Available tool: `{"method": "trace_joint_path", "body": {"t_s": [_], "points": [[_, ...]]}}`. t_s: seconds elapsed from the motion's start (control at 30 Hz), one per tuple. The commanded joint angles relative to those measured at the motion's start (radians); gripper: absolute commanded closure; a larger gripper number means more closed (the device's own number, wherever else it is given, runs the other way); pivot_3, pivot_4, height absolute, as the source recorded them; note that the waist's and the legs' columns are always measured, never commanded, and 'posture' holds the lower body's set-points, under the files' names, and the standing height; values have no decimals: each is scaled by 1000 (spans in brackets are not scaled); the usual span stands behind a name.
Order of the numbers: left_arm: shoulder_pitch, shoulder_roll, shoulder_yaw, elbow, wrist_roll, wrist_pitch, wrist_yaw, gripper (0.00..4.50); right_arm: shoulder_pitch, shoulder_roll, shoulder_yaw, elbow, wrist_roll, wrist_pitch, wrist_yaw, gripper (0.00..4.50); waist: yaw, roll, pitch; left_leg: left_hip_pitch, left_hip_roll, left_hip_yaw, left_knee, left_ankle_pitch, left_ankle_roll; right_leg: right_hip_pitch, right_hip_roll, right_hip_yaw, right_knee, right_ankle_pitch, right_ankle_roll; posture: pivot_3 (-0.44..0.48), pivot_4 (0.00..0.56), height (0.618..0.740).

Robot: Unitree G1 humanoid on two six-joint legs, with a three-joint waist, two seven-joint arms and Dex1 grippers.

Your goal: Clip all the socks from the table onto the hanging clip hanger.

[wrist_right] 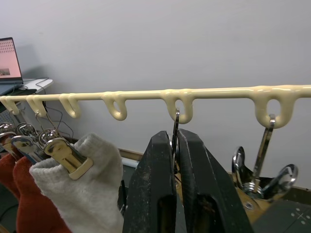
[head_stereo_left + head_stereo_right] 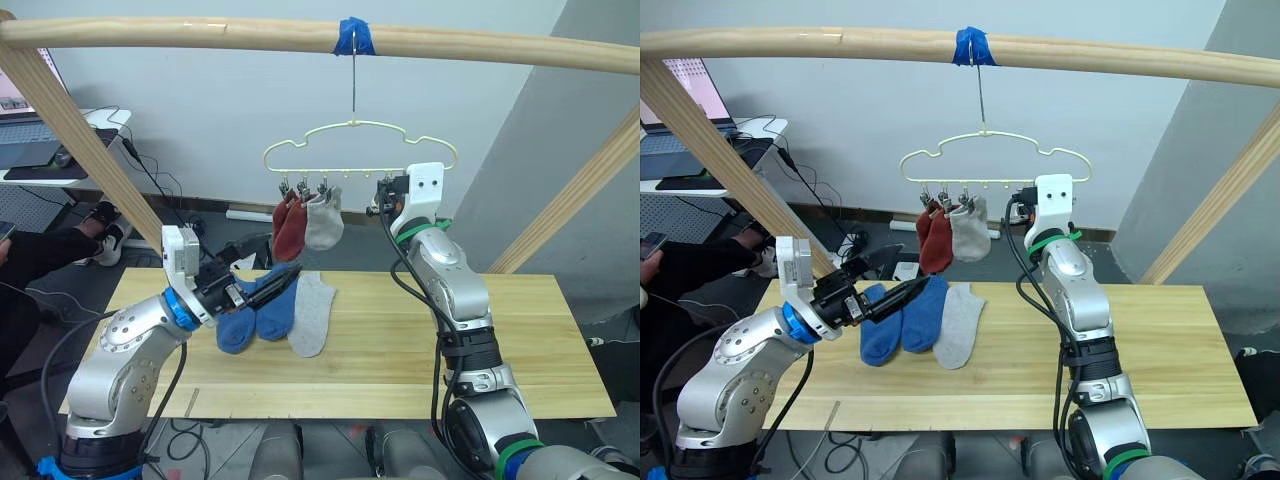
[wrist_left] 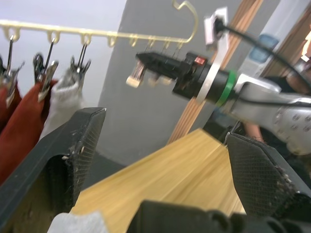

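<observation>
The left gripper [image 2: 285, 281] is hovering nearest the camera, high over the table [image 2: 520, 350] and about level with the clip hanger's clips, with its two black fingers spread wide and holding nothing. Far under it, two blue socks [image 2: 255, 315] and one light grey sock [image 2: 312, 312] are lying flat on the planks, touching one another. Above them, the clip hanger is hanging by its hook from a wooden rail [image 2: 200, 32] marked with blue tape [image 2: 356, 36]. Two rust red socks [image 2: 288, 226] and a grey sock [image 2: 324, 220] are dangling from its clips. Beside these hanging socks, the right gripper [image 1: 176, 160] is pinching a silver clip [image 1: 175, 127] under the hanger's bar, fingers squeezed together around it.
</observation>
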Motion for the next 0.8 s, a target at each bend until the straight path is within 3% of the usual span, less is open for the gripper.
{"method": "trace_joint_path", "body": {"t_s": [0.03, 0.4, 0.8], "points": [[22, 18, -56, 37, 96, -27, 13, 0, -20, -28, 7, -46, 27, 18, 52, 4454, 0, 0, 0, 0, 0, 0, 0, 0, 0, 0, 0, 0, 0, 0, 0, 94, 154, 740], [-137, -72, -312, 422, 432, -120, 120, 0, -8, -97, 20, -84, 38, 58, 120, 4454, 0, 1, 1, -1, 0, 0, 0, 0, 0, -1, 0, 0, 0, 0, 0, 47, 166, 740], [-367, -222, -410, 869, 611, -291, 158, 0, 17, -92, 23, -137, 37, 94, 87, 4454, -2, 1, 1, -2, -1, 0, 0, 0, 0, -2, 0, 0, 0, 0, 0, 1, 166, 740]]}}
